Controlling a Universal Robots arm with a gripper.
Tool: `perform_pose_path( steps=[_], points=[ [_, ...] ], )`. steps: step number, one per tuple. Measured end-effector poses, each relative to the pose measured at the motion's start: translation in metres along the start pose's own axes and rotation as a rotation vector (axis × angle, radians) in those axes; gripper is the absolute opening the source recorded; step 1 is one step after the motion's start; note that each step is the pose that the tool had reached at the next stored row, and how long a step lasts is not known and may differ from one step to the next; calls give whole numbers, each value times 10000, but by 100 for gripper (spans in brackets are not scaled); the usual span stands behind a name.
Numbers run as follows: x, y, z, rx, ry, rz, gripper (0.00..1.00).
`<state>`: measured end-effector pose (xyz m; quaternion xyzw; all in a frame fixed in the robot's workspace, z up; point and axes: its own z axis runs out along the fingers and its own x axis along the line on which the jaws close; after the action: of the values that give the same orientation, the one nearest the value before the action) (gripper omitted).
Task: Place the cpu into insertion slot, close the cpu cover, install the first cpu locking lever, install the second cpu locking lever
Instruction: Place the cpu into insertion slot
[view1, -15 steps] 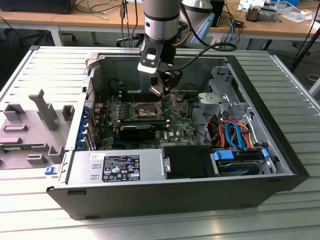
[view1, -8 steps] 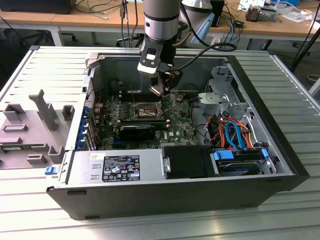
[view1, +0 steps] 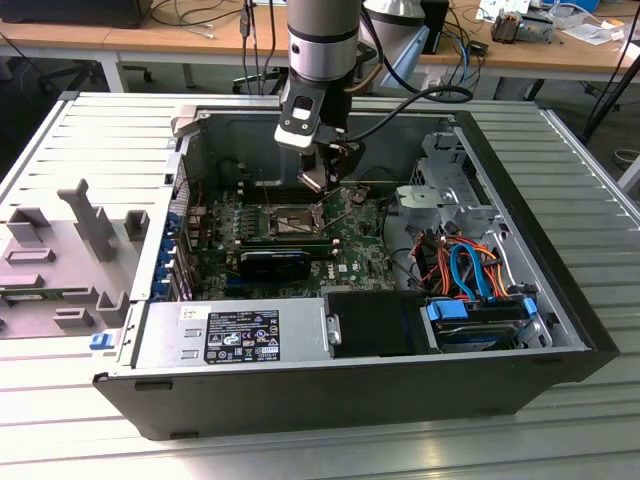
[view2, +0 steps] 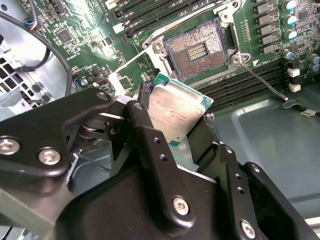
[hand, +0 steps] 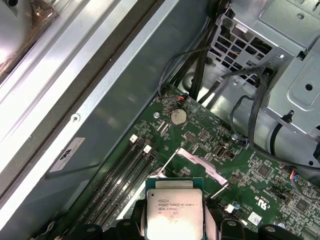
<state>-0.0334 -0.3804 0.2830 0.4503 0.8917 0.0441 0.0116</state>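
**Robot gripper holds a processor chip above an open socket inside a desktop computer**

I am looking at a ribbed metal table (view1: 590, 420) with an open computer case (view1: 300, 400) lying flat on it. The insertion slot sits near the middle of the case, and I place everything else from it.

The robot arm (view1: 322, 40) comes down from above the slot. The green motherboard (view1: 350, 250) spreads out on all sides of the slot.

The gripper (view1: 325, 172) hangs above the slot, apart from it. In the second wrist view its black fingers (view2: 145, 130) are clamped on two opposite edges of the chip.

The insertion slot (view2: 197, 50) is a dark square recess with a silvery rim. It lies uncovered, with its field of contacts showing.

In the first wrist view a silvery plate, which I take to be the cpu cover (hand: 202, 162), stands raised beside the slot.

The cpu (view2: 175, 112), a flat square with a grey metal top, is held tilted in the air near the slot and not touching it.

A thin metal locking lever (view2: 262, 80) sticks out from one corner of the slot, unlatched.
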Motion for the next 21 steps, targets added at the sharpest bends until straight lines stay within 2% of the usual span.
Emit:
perform_pose_path(
  steps=[21],
  points=[
    [0,0,5,-3,-14,148,55]
  ],
)
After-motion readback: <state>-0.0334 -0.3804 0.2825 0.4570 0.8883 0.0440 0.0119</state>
